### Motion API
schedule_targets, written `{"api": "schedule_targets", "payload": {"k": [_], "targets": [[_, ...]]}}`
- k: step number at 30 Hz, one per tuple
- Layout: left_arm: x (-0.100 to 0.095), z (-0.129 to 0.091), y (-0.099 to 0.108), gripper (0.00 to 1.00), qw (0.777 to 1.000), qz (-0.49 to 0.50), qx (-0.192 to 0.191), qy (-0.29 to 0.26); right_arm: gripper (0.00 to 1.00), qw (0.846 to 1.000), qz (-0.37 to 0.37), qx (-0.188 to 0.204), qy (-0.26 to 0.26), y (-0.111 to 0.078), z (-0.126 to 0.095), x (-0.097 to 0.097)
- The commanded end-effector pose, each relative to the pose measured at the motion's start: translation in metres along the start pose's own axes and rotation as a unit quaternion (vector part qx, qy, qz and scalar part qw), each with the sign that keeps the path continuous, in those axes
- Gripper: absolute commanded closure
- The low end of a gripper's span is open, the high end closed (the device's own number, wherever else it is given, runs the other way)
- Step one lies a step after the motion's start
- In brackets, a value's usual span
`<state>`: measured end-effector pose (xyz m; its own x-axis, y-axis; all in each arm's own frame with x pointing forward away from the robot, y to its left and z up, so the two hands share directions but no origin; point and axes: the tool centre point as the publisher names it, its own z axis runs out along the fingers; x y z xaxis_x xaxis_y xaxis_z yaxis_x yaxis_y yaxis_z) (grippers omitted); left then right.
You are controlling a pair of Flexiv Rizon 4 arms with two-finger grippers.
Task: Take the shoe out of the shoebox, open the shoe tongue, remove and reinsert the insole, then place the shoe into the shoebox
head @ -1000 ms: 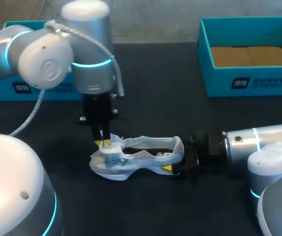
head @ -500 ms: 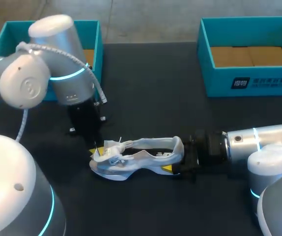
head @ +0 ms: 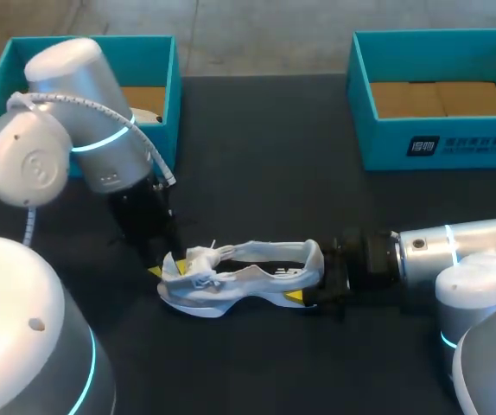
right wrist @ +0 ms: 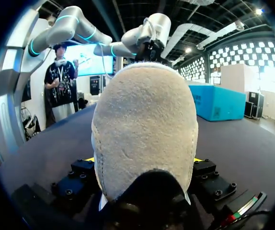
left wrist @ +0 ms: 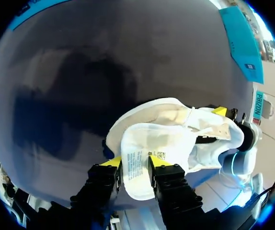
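Observation:
A white shoe (head: pixel 231 275) stands on its sole on the black table (head: pixel 257 173), toe toward my left arm. My right gripper (head: pixel 319 281) holds its heel; in the right wrist view the beige heel (right wrist: pixel 144 120) fills the space between the fingers of the right gripper (right wrist: pixel 142 160), a yellow tip on each side. My left gripper (head: pixel 157 266) is at the toe end. In the left wrist view the left gripper (left wrist: pixel 133 162) stands with its tips apart and the labelled tongue (left wrist: pixel 142 143) lying between them, lifted off the shoe (left wrist: pixel 176 124).
A teal box (head: pixel 172 86) stands at the back left, partly behind my left arm, with something white inside. A second teal box (head: pixel 438 143) with a brown bottom stands at the back right. Bare black table lies between them.
My left arm has come down a little over the front of the shoe, and its fingers have parted. The shoe and my right arm have stayed put.

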<state>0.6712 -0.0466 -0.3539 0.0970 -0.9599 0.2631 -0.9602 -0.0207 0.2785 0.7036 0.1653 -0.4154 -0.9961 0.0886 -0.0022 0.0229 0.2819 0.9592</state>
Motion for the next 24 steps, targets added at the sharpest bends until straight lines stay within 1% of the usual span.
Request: {"api": "schedule_targets", "payload": {"k": [1, 3, 7, 8, 9, 10, 11, 13, 14, 15, 20, 22, 24], "targets": [[-0.005, -0.027, 0.022, 0.47, 0.999, 0.015, 0.039, 0.001, 1.00, 1.000, 0.000, 0.002, -0.001, 0.001, 0.000, 0.001], [-0.004, -0.036, 0.026, 0.36, 0.998, 0.025, 0.049, 0.002, 1.00, 1.000, 0.000, 0.002, -0.001, 0.001, 0.000, 0.001], [-0.001, -0.052, 0.033, 0.31, 0.996, 0.047, 0.079, -0.003, 1.00, 1.000, 0.000, 0.002, -0.001, 0.001, 0.000, 0.001], [0.001, -0.056, 0.034, 0.29, 0.995, 0.056, 0.081, -0.004, 1.00, 1.000, 0.000, 0.002, -0.001, 0.001, 0.000, 0.001], [0.002, -0.060, 0.036, 0.24, 0.994, 0.060, 0.086, -0.003, 1.00, 1.000, 0.000, 0.002, -0.001, 0.001, 0.000, 0.001], [0.003, -0.063, 0.036, 0.21, 0.994, 0.062, 0.092, -0.004, 1.00, 1.000, 0.000, 0.002, -0.001, 0.001, 0.000, 0.001], [0.005, -0.069, 0.037, 0.20, 0.992, 0.076, 0.098, -0.008, 1.00, 1.000, 0.000, 0.002, -0.001, 0.001, 0.000, 0.001], [0.009, -0.076, 0.039, 0.22, 0.991, 0.089, 0.103, -0.010, 1.00, 1.000, 0.000, 0.002, -0.001, 0.001, 0.000, 0.001], [0.012, -0.082, 0.040, 0.20, 0.989, 0.104, 0.104, -0.011, 1.00, 1.000, 0.000, 0.002, -0.001, 0.001, 0.000, 0.001], [0.014, -0.087, 0.041, 0.21, 0.988, 0.113, 0.103, -0.008, 1.00, 1.000, 0.000, 0.002, -0.001, 0.001, 0.000, 0.001], [0.025, -0.107, 0.048, 0.13, 0.978, 0.193, 0.078, -0.009, 1.00, 1.000, 0.000, 0.002, -0.001, 0.001, 0.000, 0.001], [0.031, -0.112, 0.050, 0.16, 0.970, 0.230, 0.075, -0.018, 1.00, 1.000, 0.000, 0.002, -0.001, 0.001, 0.000, 0.001], [0.037, -0.117, 0.053, 0.23, 0.960, 0.270, 0.072, -0.032, 1.00, 1.000, 0.000, 0.002, -0.001, 0.001, 0.000, 0.001]]}}
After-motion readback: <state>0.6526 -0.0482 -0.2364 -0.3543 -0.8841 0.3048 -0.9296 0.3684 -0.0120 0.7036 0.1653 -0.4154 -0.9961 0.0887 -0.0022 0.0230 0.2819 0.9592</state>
